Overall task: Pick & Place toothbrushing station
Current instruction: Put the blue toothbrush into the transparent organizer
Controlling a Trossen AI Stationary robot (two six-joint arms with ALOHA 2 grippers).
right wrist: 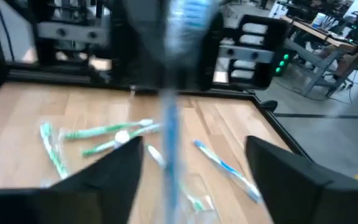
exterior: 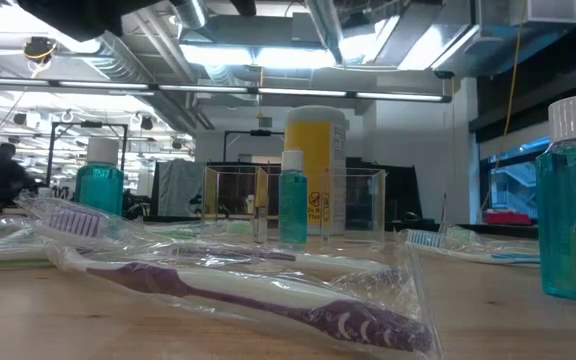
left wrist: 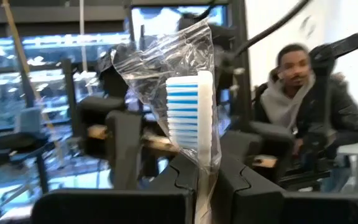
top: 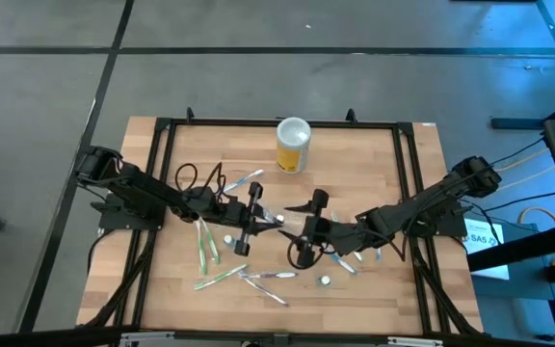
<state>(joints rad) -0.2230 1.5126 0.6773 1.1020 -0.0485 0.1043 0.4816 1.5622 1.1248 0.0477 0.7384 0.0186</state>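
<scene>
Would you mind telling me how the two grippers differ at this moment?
The left gripper is shut on a wrapped blue-and-white toothbrush, which lies roughly level, reaching out from its fingers; the right gripper is open, its fingers spread either side of that toothbrush without gripping it. Both meet over the middle of the wooden table, facing each other.

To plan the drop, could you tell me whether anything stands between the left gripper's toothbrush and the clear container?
The right gripper, open, flanks the toothbrush the left gripper holds; a small green bottle fronts the container.

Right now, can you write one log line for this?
left gripper: shut on wrapped toothbrush | right gripper: open, beside it | phase: handover
</scene>
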